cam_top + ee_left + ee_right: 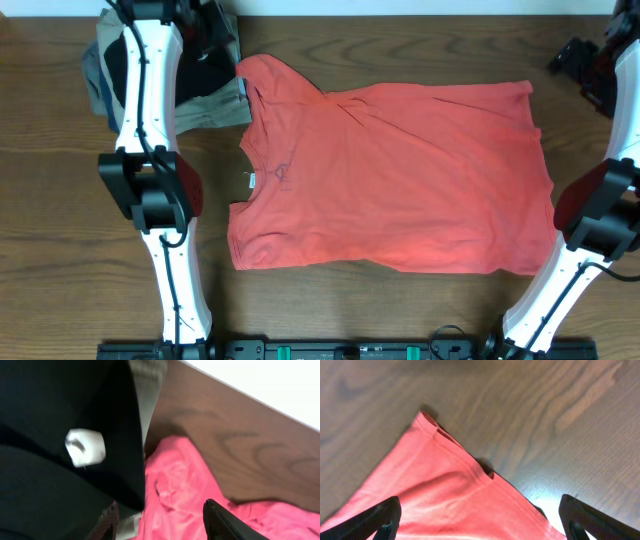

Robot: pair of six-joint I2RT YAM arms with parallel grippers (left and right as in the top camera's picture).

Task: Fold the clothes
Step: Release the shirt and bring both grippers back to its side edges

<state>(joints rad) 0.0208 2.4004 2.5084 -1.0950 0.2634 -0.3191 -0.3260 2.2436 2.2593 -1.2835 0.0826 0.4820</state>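
Observation:
The red-orange T-shirt [400,180] lies spread flat on the wooden table, collar and small white neck tag [251,180] to the left, hem to the right. Its chest lettering is faintly visible. My left gripper [212,35] is open at the far left, over the shirt's upper sleeve; in the left wrist view its fingers [161,510] straddle rumpled red cloth [180,490]. My right gripper [578,58] is open at the far right, above the shirt's far hem corner. In the right wrist view its fingers [480,510] are spread wide over that corner [430,500].
A black folded garment [50,435] with a white tag [85,447] lies beside the sleeve on top of a khaki folded garment [210,108], with a blue-grey one [95,85] at the far left. The table's far edge meets a white surface [260,380].

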